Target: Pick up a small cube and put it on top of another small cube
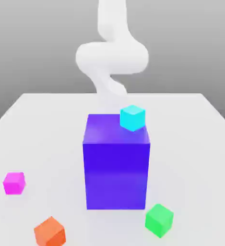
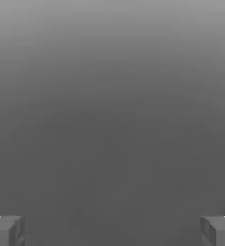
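**Approach to the magenta cube (image 1: 14,183): outward and to the exterior view's left**

Note the governing direction first. The arm (image 1: 112,57) stands at the far side of the worktop (image 1: 52,129), behind the large blue block (image 1: 116,175) in the exterior view. The magenta cube sits on the worktop, well apart from the block, on the exterior view's left and toward that camera. From the arm, you therefore need travel outward across the worktop combined with travel to the exterior view's left.

Fingers (image 2: 6,234): wide apart, with nothing between them in the hand view. The magenta cube is outside their grasp. Its exact bearing from the fingertips cannot be told, because the hand view gives no cube as a reference.

Cube attitude: flat on the worktop and slightly turned. It has no long axis, so align the fingers with either pair of opposite side faces.

Clearance: the block stands beside the likely direct path. Route past its side, or keep high above it; the cyan cube (image 1: 132,118), which appears to rest on top, could be knocked off.

Stacking: the orange cube (image 1: 50,232) lies nearest the magenta cube; the green cube (image 1: 159,221) lies beyond the block's front, on the exterior view's right. Confirm which cube serves as the base before you lift.

Task status: at its start, by judgement; positioning comes next.
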`<state>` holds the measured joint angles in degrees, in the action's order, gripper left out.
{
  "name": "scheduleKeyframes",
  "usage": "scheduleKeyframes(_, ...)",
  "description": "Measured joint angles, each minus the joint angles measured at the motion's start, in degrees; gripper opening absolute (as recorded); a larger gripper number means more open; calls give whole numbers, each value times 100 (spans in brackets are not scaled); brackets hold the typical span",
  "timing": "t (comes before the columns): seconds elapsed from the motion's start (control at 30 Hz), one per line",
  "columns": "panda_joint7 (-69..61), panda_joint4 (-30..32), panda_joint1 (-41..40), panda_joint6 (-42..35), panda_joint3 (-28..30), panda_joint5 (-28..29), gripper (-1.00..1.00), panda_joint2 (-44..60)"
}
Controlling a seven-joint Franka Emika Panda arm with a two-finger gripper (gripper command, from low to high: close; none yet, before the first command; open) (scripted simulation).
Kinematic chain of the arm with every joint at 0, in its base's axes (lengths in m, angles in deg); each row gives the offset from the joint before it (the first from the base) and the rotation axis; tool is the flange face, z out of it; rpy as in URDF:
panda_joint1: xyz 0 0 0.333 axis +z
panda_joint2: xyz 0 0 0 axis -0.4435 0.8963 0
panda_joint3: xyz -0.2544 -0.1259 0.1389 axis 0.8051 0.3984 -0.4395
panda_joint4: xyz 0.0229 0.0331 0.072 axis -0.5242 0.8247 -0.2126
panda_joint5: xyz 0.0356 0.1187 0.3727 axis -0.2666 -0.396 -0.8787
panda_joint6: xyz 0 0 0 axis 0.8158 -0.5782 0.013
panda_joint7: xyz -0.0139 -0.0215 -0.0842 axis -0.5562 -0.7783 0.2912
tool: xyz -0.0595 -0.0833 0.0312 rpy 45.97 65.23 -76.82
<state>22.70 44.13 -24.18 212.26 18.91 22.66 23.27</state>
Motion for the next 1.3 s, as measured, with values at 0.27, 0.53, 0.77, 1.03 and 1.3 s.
scheduleKeyframes(0.27,-1935,506,539,669,1609,-899,0,1675)
scheduleKeyframes(0.53,-3982,991,597,1290,2715,-1991,0,3378)
scheduleKeyframes(0.77,-5359,1459,-103,1960,3029,-2363,0,4668)
scheduleKeyframes(1.03,-6280,1632,-822,2793,2843,-2655,0,5701)
scheduleKeyframes(1.3,-7051,1405,-1663,3206,1805,-3652,-100,6376)
